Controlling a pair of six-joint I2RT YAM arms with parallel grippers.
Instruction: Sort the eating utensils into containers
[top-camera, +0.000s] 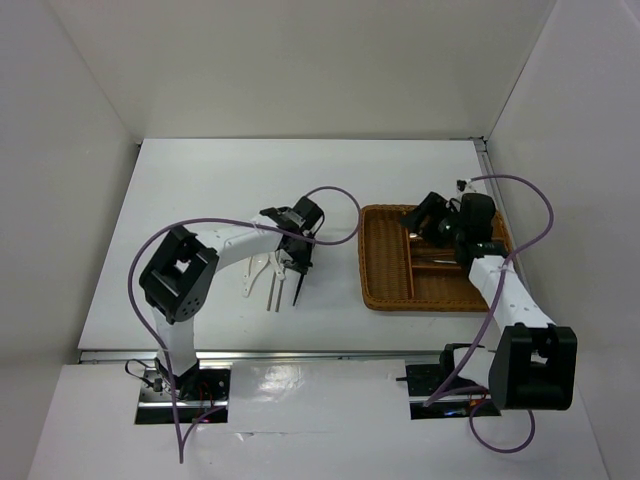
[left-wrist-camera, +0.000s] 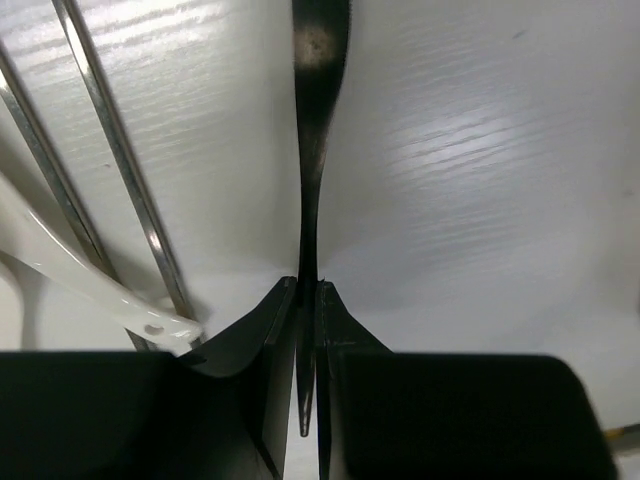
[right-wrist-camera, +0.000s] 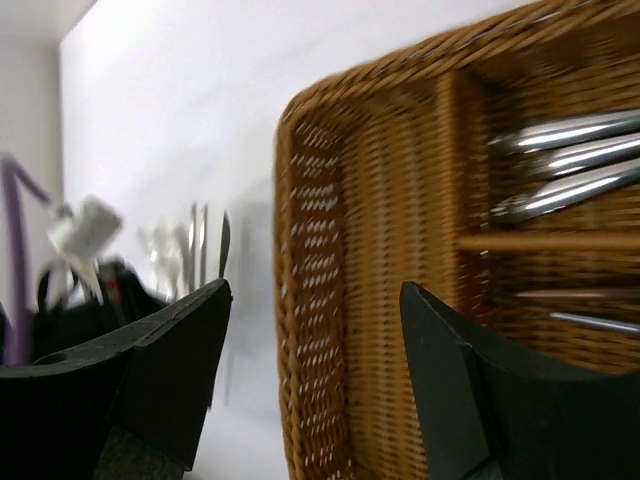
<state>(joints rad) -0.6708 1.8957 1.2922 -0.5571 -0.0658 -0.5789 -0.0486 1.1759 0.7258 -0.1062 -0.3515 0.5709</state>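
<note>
Left gripper (left-wrist-camera: 308, 292) is closed on the thin neck of a dark utensil (left-wrist-camera: 318, 120), which is pinched edge-on between the fingers. Whether the utensil is lifted off the table (left-wrist-camera: 480, 150) cannot be told. Just beside it two thin metal sticks (left-wrist-camera: 125, 170) are laid side by side, and a white spoon (left-wrist-camera: 90, 290) is laid across them. From above, this cluster is seen on the table left of the tray (top-camera: 385, 300), well apart from it.

Right gripper (right-wrist-camera: 315, 288) is held over the tray with its jaws wide apart and nothing between them. Below it the tray's long slot (right-wrist-camera: 390, 250) is seen. Silver handles (right-wrist-camera: 570, 160) are lodged in one short compartment, and thin sticks (right-wrist-camera: 580, 300) in the next.
</note>
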